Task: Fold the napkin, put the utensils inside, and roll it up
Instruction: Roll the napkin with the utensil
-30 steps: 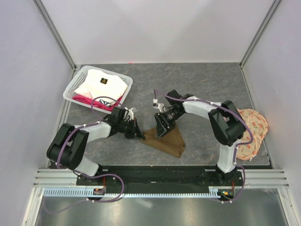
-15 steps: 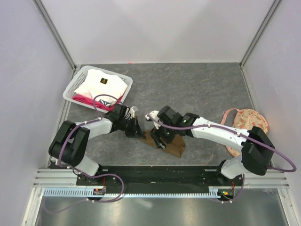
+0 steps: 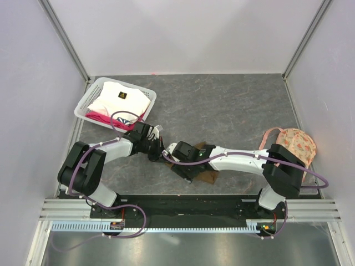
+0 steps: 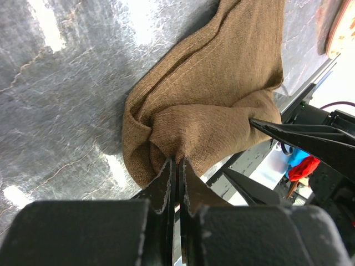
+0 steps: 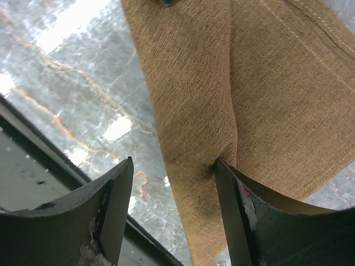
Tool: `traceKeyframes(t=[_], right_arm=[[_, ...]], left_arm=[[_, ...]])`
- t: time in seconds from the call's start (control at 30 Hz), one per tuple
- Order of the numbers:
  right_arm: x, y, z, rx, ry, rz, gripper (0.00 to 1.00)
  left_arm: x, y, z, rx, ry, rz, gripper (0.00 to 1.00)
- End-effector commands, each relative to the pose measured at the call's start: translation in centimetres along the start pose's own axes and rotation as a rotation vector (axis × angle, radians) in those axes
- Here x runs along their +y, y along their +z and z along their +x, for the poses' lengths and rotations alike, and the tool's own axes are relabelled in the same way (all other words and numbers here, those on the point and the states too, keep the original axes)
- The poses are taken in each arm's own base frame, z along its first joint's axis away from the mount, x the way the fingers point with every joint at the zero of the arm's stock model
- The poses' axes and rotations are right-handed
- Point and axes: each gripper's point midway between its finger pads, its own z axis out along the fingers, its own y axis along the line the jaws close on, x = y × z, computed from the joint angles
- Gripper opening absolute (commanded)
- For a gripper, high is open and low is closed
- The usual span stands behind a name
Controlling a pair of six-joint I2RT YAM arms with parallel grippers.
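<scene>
Firmly pinching a fold of the napkin (image 4: 205, 94), the left gripper (image 4: 176, 166) faces the right gripper (image 5: 173, 177), spread over the cloth's edge.

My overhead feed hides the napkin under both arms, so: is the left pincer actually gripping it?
Observer: Yes. In the left wrist view the left pincer is shut on a bunched fold of the napkin.
Operator: And the right one?
Observer: The right pincer is open. One finger presses the napkin's edge, and the other is off the cloth, over the table.
Operator: Is the cloth flat?
Observer: No, it is folded over and creased near the left grip.
</scene>
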Motion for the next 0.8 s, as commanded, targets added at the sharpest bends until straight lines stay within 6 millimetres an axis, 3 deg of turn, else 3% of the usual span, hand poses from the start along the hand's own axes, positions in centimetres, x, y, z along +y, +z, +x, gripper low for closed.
traceKeyframes(t=[0.0, 0.13, 0.33, 0.4, 0.5, 0.6, 0.77], right_arm=[[-1.2, 0.5, -0.6, 0.000, 0.014, 0.075, 0.68], [-1.5, 1.0, -0.2, 0.017, 0.015, 0.098, 0.63], [-1.8, 1.7, 0.7, 0.053, -0.003, 0.099, 0.40], [-1.3, 1.6, 0.5, 0.051, -0.005, 0.055, 0.32], [-0.8, 1.0, 0.1, 0.052, 0.002, -0.003, 0.26], [0.2, 0.2, -0.4, 0.048, 0.015, -0.106, 0.22], [1.5, -1.0, -0.6, 0.067, 0.047, -0.289, 0.18]], left_arm=[[-0.9, -0.1, -0.4, 0.013, 0.024, 0.031, 0.02], [-1.0, -0.1, -0.3, 0.017, 0.028, 0.035, 0.02], [-1.4, -0.1, -0.5, 0.023, 0.046, 0.054, 0.05], [-1.7, -0.4, -0.8, 0.006, 0.058, 0.056, 0.12], [-2.1, -1.0, -1.6, -0.039, 0.087, 0.040, 0.38], [-1.4, -1.8, -2.4, -0.083, 0.114, -0.028, 0.52], [-1.3, -3.5, -3.4, -0.171, 0.161, -0.082, 0.60]])
